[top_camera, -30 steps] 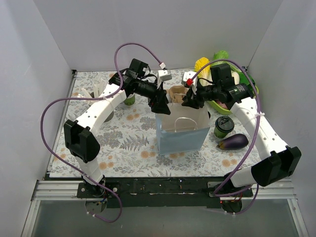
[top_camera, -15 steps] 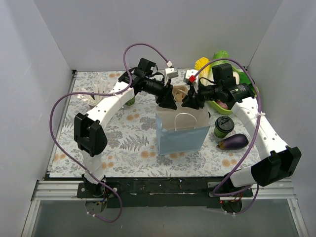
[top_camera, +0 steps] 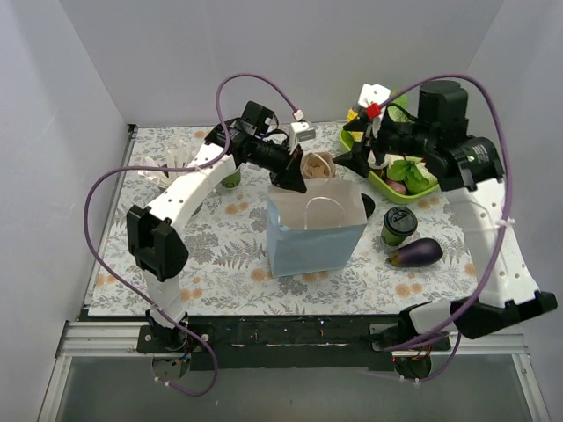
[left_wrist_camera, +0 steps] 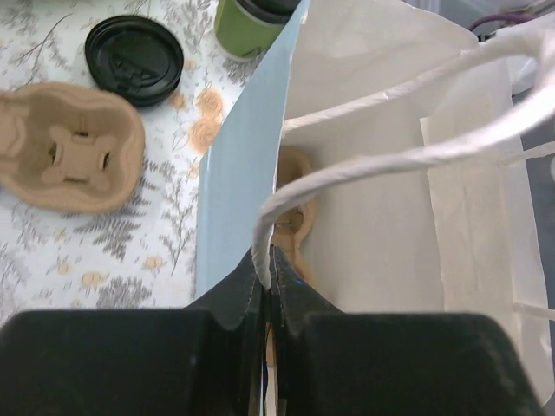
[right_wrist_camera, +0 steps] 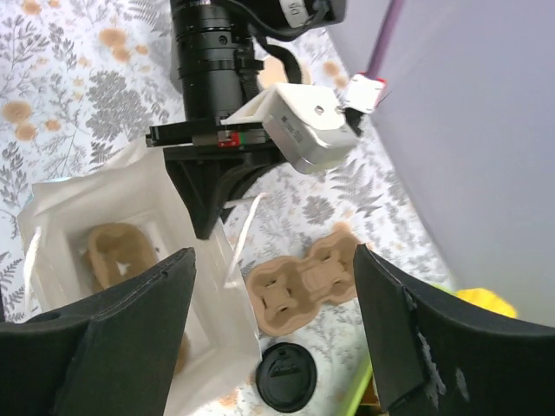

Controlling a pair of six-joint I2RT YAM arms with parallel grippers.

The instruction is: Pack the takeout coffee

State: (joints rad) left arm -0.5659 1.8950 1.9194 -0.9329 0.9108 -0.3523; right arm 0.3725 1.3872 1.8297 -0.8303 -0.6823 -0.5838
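Left gripper (left_wrist_camera: 264,279) clamped on bag (top_camera: 315,239) rim. Right gripper (top_camera: 350,161) open, empty. Coffee (top_camera: 398,227) stands upright right of bag, nearer the base than right gripper. Right arm closer.

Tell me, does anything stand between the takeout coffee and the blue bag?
Nothing visible does. The takeout coffee stands apart, right of the bag, whose mouth is open. The loose black lid lies off that line, farther back, and the eggplant lies nearer.

Floral-print table (top_camera: 220,246) bears pale blue paper bag (top_camera: 312,242), black-lidded cream-and-green paper cup (top_camera: 398,227), purple aubergine (top_camera: 415,253), brown pulp cup carrier (top_camera: 316,164).
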